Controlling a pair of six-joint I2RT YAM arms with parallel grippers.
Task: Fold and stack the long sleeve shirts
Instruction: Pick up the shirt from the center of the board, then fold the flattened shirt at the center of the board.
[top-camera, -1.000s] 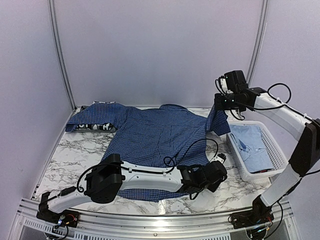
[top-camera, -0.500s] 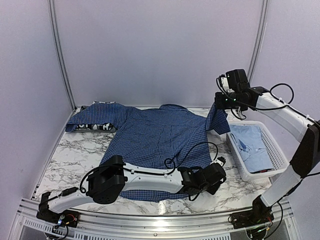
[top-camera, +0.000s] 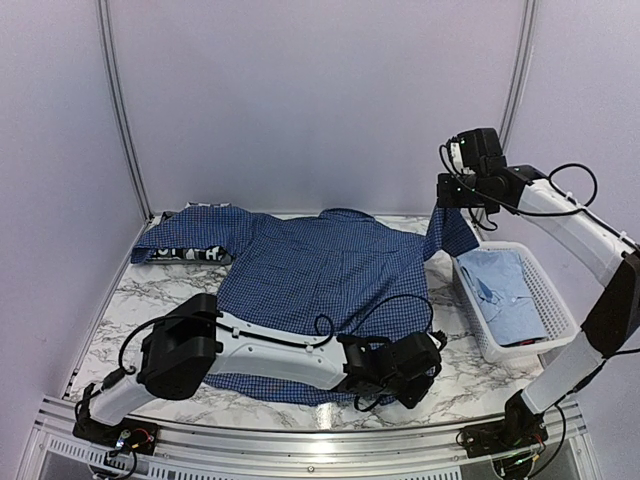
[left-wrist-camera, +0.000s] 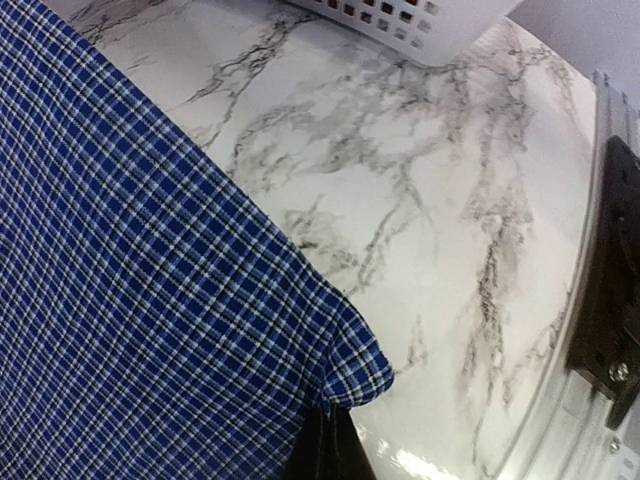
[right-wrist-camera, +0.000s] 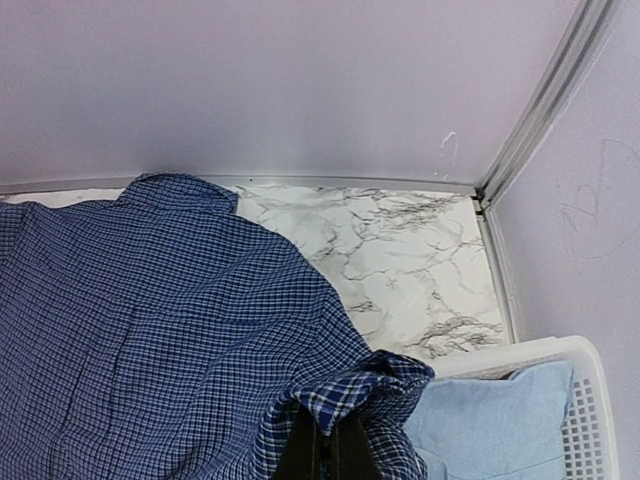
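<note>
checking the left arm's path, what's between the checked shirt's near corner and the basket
Only bare marble table lies between the checked shirt corner and the basket; the left wrist view shows it.

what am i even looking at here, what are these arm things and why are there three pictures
It is a robot with two arms, a left arm and a right arm, bolted at the near edge of a marble table. The wide picture comes from a fixed camera above and behind them. The two close-ups come from a small camera on each wrist, looking along its fingers.

A dark blue checked shirt lies spread out, and a black item with white lettering peeks from under its sleeve. A pale blue shirt sits in the white basket.

The left gripper is shut on the dark shirt's near hem corner. The right gripper is shut on a bunch of its cloth at the far right, raised above the table.
</note>
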